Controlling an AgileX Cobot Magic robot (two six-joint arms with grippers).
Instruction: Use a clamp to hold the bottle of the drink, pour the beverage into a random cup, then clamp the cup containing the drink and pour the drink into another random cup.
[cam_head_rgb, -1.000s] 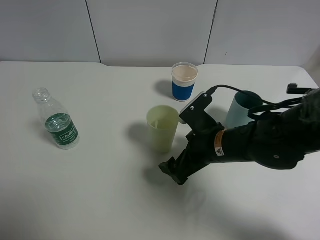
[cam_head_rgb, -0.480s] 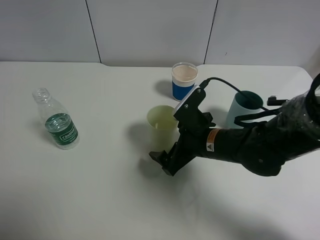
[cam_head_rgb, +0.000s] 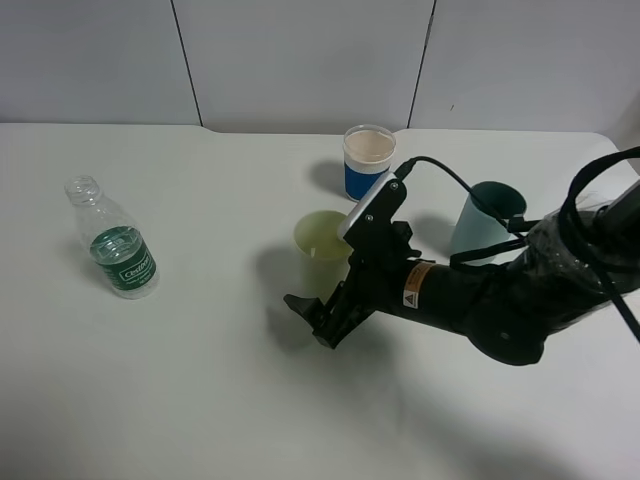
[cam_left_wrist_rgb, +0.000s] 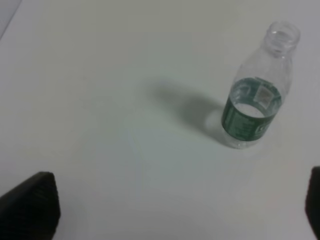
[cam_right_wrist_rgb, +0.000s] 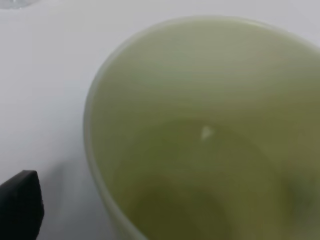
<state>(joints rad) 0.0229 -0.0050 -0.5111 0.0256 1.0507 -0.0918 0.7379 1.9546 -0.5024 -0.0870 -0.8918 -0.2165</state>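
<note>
The bottle stands upright and uncapped at the far left, clear with a green label; the left wrist view shows it too. My left gripper hangs open well short of it, only its dark fingertips showing. A pale green cup stands mid-table. My right gripper is open low at that cup's near side, partly covering it. The cup fills the right wrist view, beside one fingertip. The white cup with a blue band stands behind, untouched.
A teal tumbler stands at the right, just behind my right arm's black forearm and its cable. The white table ends at a grey wall at the back.
My right arm has swung left and forward, bringing its open gripper from right of the pale green cup to the cup's near side. Bottle and cups have not moved.
</note>
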